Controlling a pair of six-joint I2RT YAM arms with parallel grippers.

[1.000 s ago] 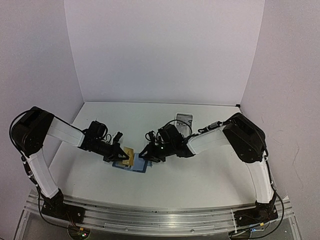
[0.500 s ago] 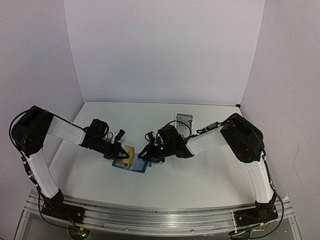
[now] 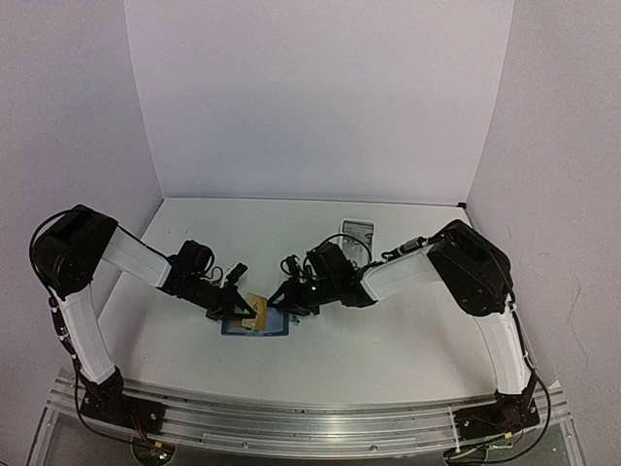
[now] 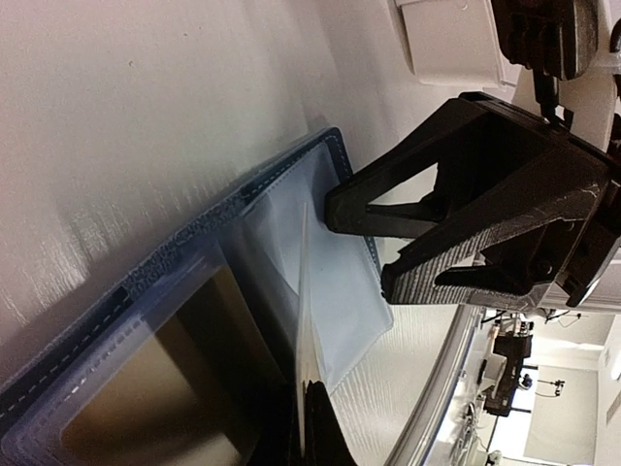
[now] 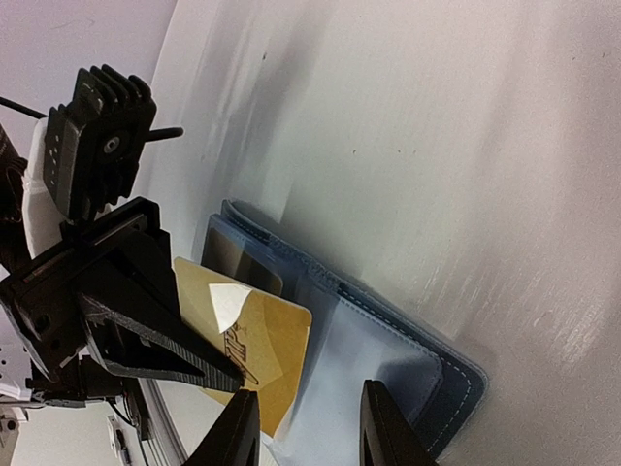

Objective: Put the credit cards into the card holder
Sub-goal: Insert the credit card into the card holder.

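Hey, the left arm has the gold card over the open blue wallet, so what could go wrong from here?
1. The gold card is held tilted over the card holder; it may skid across the clear pocket face rather than enter a slot.
2. The right pincer is open and appears to touch only the holder's edge, so a push could shove the holder.
3. The left pincer works close to the right one; they might collide.
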